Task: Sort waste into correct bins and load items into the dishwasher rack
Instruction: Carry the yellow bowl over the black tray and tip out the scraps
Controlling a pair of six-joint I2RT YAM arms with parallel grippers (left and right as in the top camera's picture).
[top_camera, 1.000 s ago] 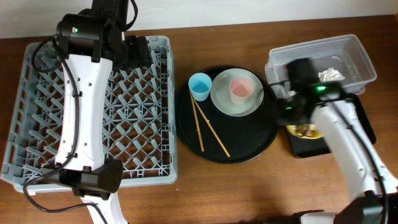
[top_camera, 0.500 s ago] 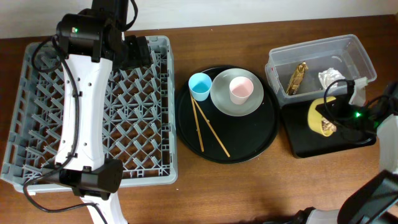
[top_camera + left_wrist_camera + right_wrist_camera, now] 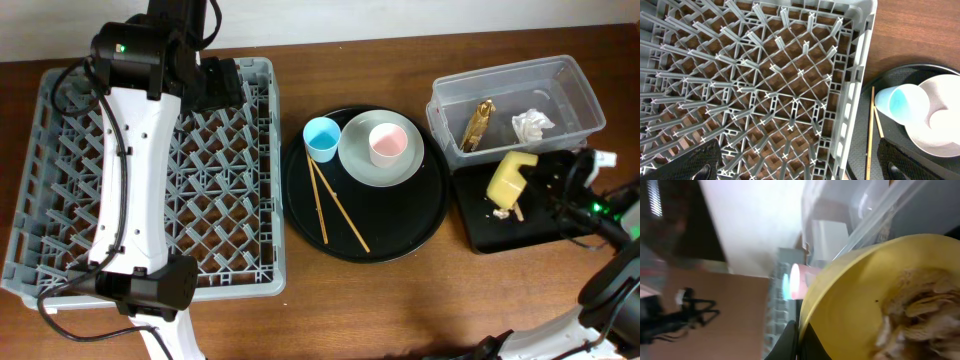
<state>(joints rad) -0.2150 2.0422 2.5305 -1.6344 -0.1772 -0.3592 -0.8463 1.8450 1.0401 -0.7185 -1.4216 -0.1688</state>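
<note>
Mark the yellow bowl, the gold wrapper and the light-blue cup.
yellow bowl (image 3: 507,180), overhead view, its outer wall.
gold wrapper (image 3: 478,125), overhead view, its middle.
light-blue cup (image 3: 321,137), overhead view, its inside.

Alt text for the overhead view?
The right gripper holds the yellow bowl tipped over the rectangular black tray, food scraps beneath it. The round tray holds a blue cup, chopsticks and a plate bearing a pink cup.

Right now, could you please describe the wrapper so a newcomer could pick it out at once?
At the table's far right, a clear plastic tub sits behind a shallow black tray. Two things lie in it: the wrapper is toward its left end, shiny gold-brown and crinkled, unlike the crumpled white tissue to its right.
</note>
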